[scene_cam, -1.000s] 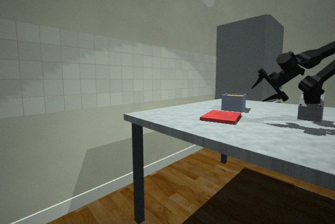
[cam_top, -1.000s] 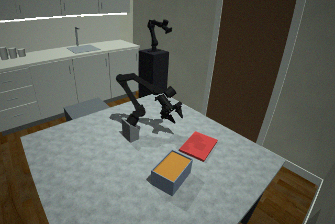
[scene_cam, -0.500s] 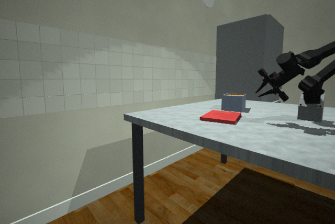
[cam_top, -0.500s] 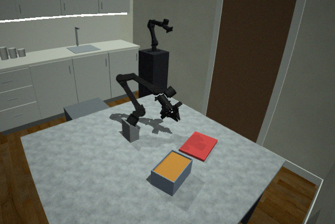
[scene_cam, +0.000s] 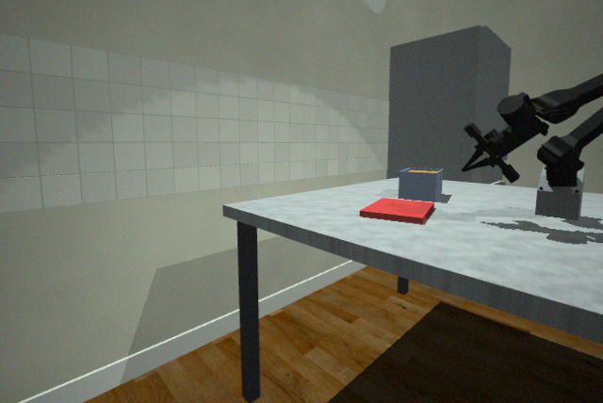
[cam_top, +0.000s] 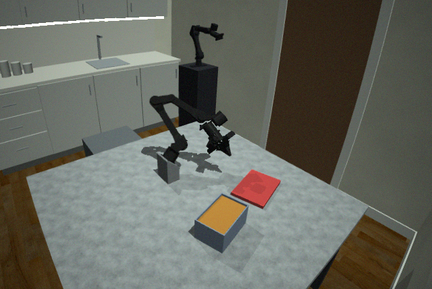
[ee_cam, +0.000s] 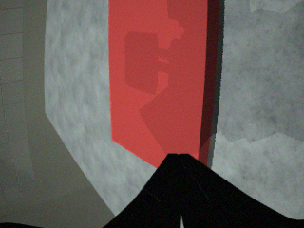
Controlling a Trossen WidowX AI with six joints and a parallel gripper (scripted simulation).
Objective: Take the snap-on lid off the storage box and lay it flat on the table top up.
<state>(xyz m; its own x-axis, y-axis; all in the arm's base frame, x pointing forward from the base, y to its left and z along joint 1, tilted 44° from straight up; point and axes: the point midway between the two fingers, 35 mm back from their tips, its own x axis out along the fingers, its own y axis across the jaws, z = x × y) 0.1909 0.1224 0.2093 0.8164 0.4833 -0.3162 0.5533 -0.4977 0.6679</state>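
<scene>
The jaws are clenched tight on nothing, hanging in the air well above the bench [cam_top: 104, 208], which fits a hand that has no more business with the lid. In the top view the gripper [cam_top: 223, 148] sits at the far side of the bench, tilted down toward the red lid [cam_top: 256, 187], which lies flat with its smooth broad face up, to the right of and a little farther than the storage box [cam_top: 221, 223]. A strip of bare bench shows between lid and box, so they do not touch; that gap looks deliberate, since the task wants them apart. The box stands open, its orange inside showing, nearer the camera. The arm's grey base block [cam_top: 168, 170] stands to the left of both, far enough that the arm can hang back without crowding them. In the exterior view the lid [scene_cam: 397, 209] lies near, the box [scene_cam: 420, 185] just beyond it with a sliver of bench between, and the gripper [scene_cam: 469, 162] hovers high to the right, fingertips meeting in a point. In the wrist view the lid [ee_cam: 159, 76] fills the middle, crossed by the arm's shadow, with the closed fingers dark in the foreground, clear of it. Judging from this, the task seems done.
</scene>
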